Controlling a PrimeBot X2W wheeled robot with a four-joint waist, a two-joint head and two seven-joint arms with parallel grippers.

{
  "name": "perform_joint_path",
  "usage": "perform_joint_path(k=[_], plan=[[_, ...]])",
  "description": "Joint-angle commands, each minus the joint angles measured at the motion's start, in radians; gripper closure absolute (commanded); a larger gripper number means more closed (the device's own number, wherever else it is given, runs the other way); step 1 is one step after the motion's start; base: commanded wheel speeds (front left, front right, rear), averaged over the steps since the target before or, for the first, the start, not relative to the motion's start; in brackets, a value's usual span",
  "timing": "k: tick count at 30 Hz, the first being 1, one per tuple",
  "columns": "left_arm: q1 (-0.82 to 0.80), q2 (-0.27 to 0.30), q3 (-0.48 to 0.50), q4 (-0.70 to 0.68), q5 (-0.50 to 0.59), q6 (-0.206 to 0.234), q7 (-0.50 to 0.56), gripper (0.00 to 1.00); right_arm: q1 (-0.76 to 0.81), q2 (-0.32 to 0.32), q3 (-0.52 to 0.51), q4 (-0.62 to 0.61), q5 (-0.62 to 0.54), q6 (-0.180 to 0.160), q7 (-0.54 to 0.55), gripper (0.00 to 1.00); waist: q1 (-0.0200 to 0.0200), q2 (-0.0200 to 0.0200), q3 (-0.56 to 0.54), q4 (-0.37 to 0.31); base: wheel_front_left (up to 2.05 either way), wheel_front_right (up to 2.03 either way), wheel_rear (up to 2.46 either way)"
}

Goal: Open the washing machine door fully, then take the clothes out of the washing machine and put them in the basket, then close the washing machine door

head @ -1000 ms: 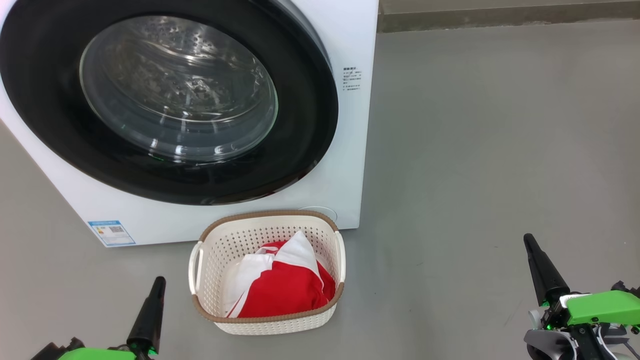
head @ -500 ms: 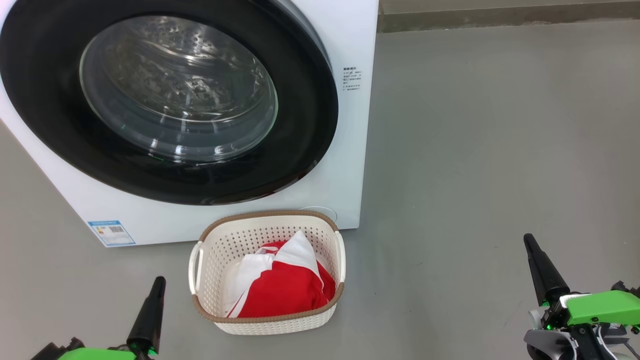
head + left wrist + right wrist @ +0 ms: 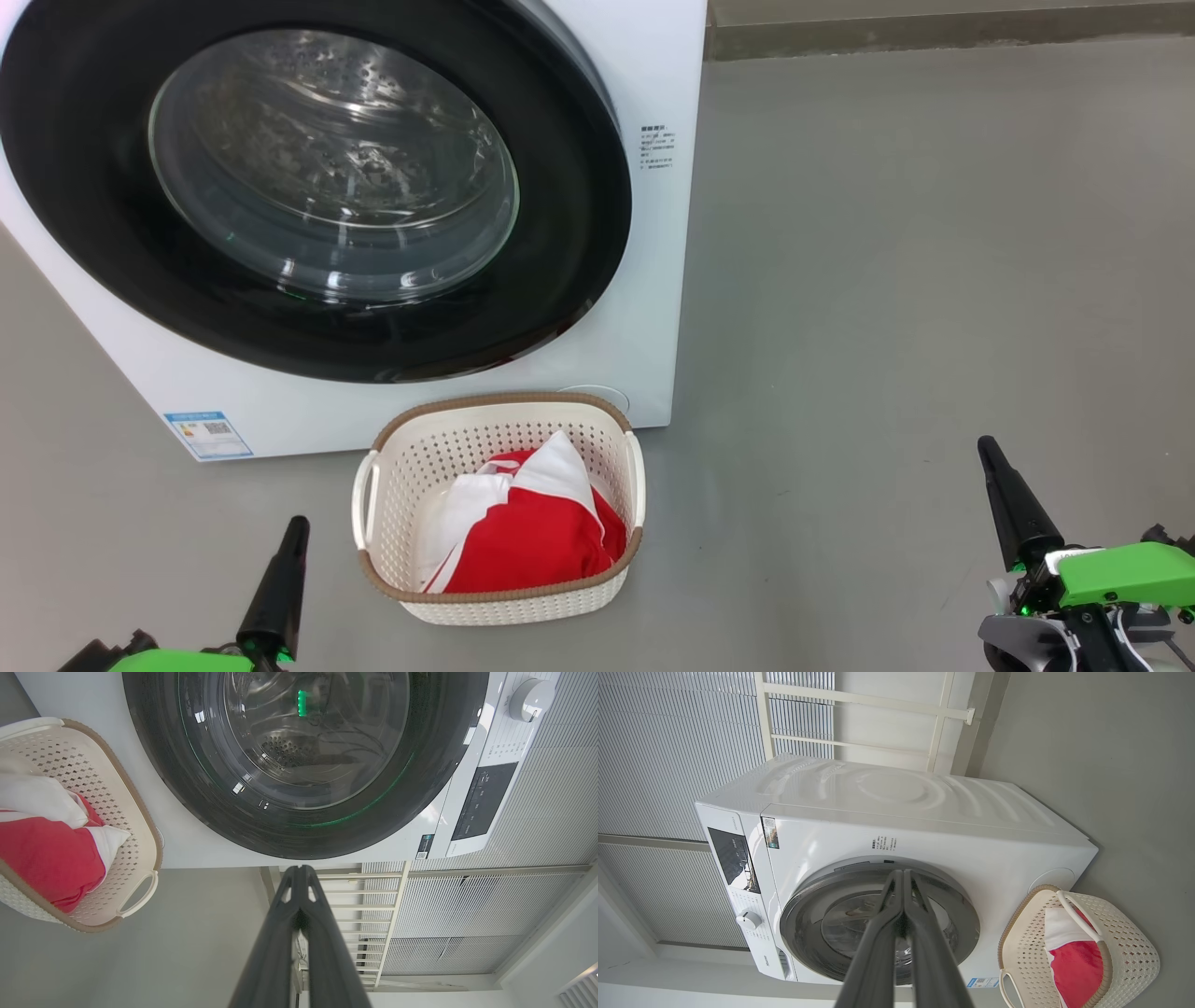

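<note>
The washing machine (image 3: 644,308) (image 3: 924,812) stands at the upper left of the head view. Its door (image 3: 93,233) (image 3: 210,802) (image 3: 803,905), black-rimmed with a glass bowl, lies flat against the front. Before it on the floor sits the basket (image 3: 397,565) (image 3: 140,812) (image 3: 1134,942), with the red and white clothes (image 3: 532,541) (image 3: 42,854) (image 3: 1078,961) inside. My left gripper (image 3: 294,527) (image 3: 299,870) is low at the left, shut and empty. My right gripper (image 3: 986,448) (image 3: 903,872) is low at the right, shut and empty, well clear of the basket.
Grey floor (image 3: 915,280) spreads to the right of the machine, up to a wall base (image 3: 934,33). A white railing (image 3: 355,896) (image 3: 859,700) and ribbed panels stand behind the machine. A control knob (image 3: 528,700) (image 3: 748,919) sits on its panel.
</note>
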Motion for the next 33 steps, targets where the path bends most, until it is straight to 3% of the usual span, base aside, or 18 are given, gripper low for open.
perform_joint_path(k=[1,33], plan=[[-0.042,0.009,0.037,-0.027,-0.006,-0.007,0.005,1.00,-0.043,-0.016,0.016,-0.031,0.007,0.001,0.005,1.00,0.0000,0.0000,0.000,0.000,0.00,0.00,0.00],[-0.042,0.009,0.037,-0.027,-0.006,-0.007,0.005,1.00,-0.043,-0.016,0.016,-0.031,0.007,0.001,0.005,1.00,0.0000,0.0000,0.000,0.000,0.00,0.00,0.00]])
